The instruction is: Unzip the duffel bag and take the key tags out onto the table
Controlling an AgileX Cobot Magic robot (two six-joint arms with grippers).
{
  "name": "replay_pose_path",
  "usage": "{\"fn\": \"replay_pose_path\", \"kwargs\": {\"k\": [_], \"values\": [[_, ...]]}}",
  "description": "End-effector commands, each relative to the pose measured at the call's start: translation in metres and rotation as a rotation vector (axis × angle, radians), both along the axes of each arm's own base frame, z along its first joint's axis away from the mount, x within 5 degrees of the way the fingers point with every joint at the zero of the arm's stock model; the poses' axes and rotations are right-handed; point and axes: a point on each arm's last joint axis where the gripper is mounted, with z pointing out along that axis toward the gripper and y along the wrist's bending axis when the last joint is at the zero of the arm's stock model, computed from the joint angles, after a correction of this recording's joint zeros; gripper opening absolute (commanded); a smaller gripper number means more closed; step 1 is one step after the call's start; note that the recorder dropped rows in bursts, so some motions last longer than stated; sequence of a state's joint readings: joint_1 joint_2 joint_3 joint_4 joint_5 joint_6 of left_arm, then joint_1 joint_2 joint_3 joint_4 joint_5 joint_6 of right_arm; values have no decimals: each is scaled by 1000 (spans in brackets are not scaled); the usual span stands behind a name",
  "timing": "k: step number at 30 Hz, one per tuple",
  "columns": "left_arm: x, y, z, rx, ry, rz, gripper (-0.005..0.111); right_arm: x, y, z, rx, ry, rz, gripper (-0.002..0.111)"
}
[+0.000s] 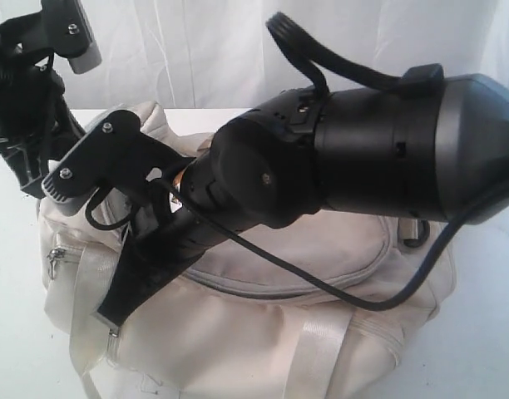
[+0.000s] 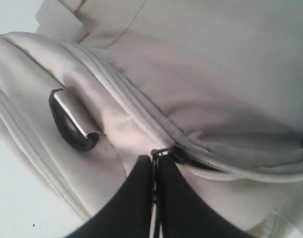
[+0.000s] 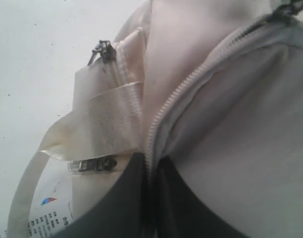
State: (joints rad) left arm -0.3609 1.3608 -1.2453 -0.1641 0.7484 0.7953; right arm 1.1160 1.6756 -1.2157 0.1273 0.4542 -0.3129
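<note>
Jaws closed: left gripper (image 2: 154, 161), right gripper (image 3: 149, 161) nip one duffel bag (image 1: 238, 349) (zipper (image 2: 211, 166)).

Probably a lab: white curtain (image 1: 196, 50), white table (image 1: 13, 249).

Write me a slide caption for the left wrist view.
Left gripper shut on the zipper pull of the cream duffel bag, with a black D-ring on the fabric nearby.

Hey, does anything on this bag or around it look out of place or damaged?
Nothing looks spilled or damaged. The duffel bag lies slumped and creased on the table, and its main zipper looks partly open. The only stray item is a printed paper hang tag poking out by a webbing handle.
</note>
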Motion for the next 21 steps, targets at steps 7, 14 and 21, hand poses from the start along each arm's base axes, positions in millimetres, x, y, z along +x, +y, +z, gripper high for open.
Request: {"fn": "replay_pose_path", "kwargs": {"k": [7,14,21], "values": [[61,-15,-20,-107,-271,118,0,-5,-5,-6,-63,89,-33,0],[102,-20,-23,-206,-595,221,0,-5,-5,-6,-65,102,-45,0],[126,-24,-42,-231,-723,268,0,-5,-5,-6,-56,127,-76,0]]}}
